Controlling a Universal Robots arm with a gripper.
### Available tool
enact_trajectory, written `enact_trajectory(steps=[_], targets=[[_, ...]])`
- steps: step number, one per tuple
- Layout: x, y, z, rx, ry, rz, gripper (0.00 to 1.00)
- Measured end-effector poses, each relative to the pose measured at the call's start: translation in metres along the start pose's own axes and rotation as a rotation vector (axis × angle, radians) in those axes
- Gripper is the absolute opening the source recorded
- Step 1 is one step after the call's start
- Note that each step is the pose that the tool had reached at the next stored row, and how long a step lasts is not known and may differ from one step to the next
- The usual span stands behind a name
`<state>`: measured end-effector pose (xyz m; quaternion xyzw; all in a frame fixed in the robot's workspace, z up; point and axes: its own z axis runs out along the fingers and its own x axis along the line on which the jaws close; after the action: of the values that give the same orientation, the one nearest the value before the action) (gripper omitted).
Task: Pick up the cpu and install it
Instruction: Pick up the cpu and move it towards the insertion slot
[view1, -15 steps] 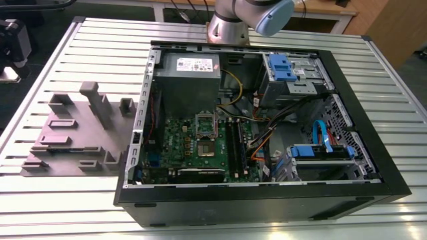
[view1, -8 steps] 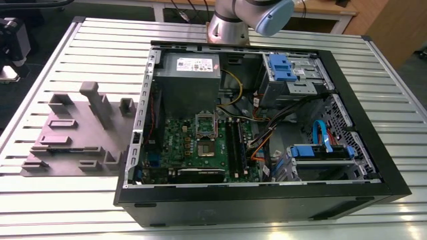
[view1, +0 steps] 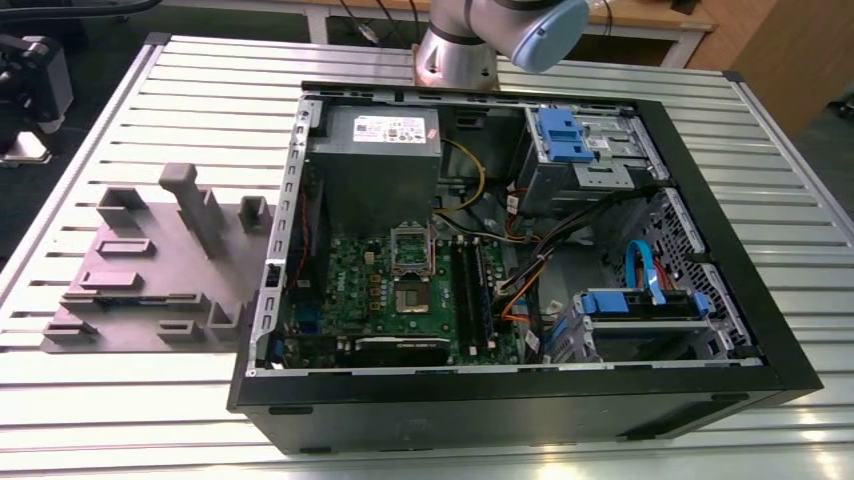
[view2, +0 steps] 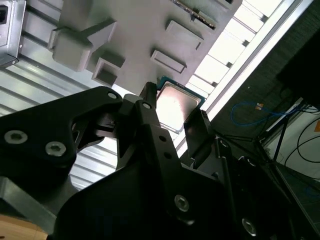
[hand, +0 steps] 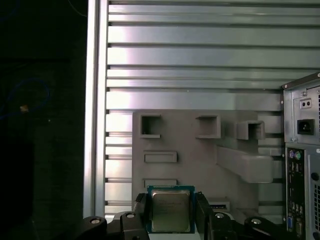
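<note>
The fingers (hand: 141, 214) are clamped on the cpu (hand: 170, 210), one black finger pressed against each of two opposite edges, its silvery metal top facing the first wrist view. In the second wrist view the chip (view2: 176, 104) shows tilted between the same fingers (view2: 199, 126). Behind it lies the grey fixture plate (hand: 200, 165) with raised blocks and shallow rectangular pockets, resting on the slatted aluminium counter (hand: 200, 50). The rear panel of the computer case (hand: 302, 150) stands just beside the plate. In the exterior view the open case (view1: 534, 410) lies on its side, showing the green motherboard (view1: 367, 290), its metal socket frame (view1: 411, 252) and the grey power supply (view1: 380, 150); the robot arm (view1: 487, 40) rises beyond it.
</note>
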<state>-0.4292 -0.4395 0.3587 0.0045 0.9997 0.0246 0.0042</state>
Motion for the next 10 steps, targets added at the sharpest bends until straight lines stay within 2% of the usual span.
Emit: enact_trajectory(steps=[3,10], targets=[[-0.0072,0.0001,0.0,0.0001,0.0,0.0,0.47],[-0.0292,0.0003,0.0002,0.0,0.0004,0.0,0.47]])
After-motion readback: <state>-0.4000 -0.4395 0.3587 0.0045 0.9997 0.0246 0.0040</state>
